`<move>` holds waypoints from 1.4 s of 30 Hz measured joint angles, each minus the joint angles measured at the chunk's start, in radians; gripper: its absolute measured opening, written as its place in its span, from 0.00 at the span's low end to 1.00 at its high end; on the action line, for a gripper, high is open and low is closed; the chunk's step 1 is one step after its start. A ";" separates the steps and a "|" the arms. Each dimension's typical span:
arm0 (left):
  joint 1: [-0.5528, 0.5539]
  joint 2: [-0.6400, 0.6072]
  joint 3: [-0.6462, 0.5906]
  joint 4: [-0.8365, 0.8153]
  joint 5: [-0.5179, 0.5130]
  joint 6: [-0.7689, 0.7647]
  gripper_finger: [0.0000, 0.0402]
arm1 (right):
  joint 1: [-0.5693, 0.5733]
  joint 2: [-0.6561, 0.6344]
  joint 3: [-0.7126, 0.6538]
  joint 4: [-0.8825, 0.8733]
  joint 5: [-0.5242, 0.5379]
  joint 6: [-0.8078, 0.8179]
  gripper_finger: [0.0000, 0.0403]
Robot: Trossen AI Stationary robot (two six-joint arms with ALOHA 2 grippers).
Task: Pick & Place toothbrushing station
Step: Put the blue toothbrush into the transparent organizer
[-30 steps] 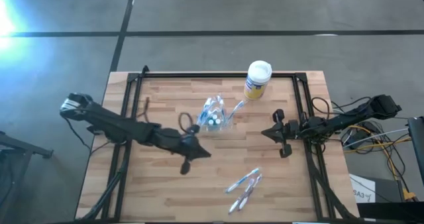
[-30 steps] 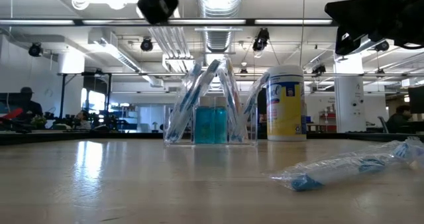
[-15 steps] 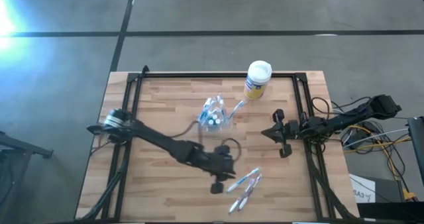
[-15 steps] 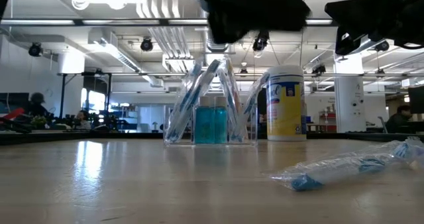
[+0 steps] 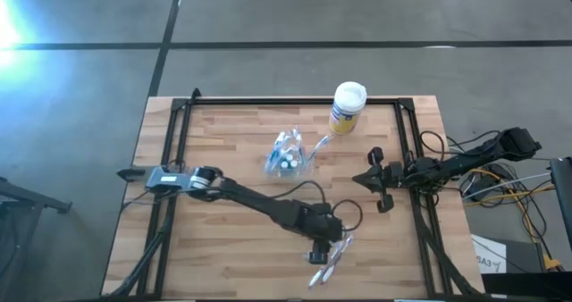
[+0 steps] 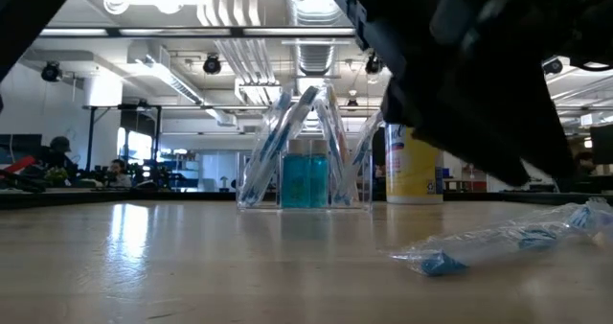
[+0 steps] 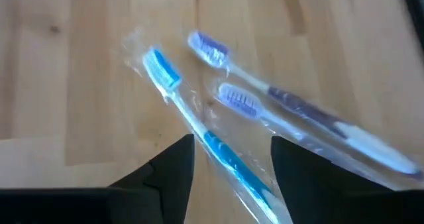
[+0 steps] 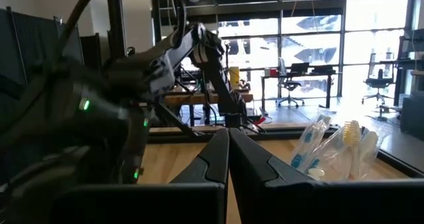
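Left gripper [image 7: 232, 159] jaws parted, empty, over the blue wrapped toothbrush [image 7: 199, 128] near the table's front edge; purple toothbrushes [image 7: 291, 111] beside. Right gripper [image 5: 380, 188] pinched closed, parked at the right rail. Toothbrushing station [image 5: 288, 155] sits mid-table: light, rigid, slick plastic; probably grip a wall edge.

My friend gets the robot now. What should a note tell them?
Left gripper: jaws open, over the wrapped toothbrushes at the near edge of the wooden table, holding nothing.
Right gripper: jaws shut, empty, waiting at the right edge.
Clear plastic toothbrush holder: mid-table, brushes standing in it, beside the yellow white-lidded canister.
Left to do: pick up the loose brushes and place them.
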 joint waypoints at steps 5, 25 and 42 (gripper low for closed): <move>0.014 0.088 0.083 -0.055 0.002 -0.003 0.50 | 0.000 0.000 0.000 0.000 0.000 0.000 0.02; 0.025 0.050 0.071 -0.168 -0.059 0.150 0.03 | 0.000 0.000 0.000 0.002 0.000 -0.003 0.02; 0.023 -0.262 -0.113 -0.143 -0.290 0.254 0.00 | 0.000 0.000 0.000 0.000 -0.002 0.000 0.02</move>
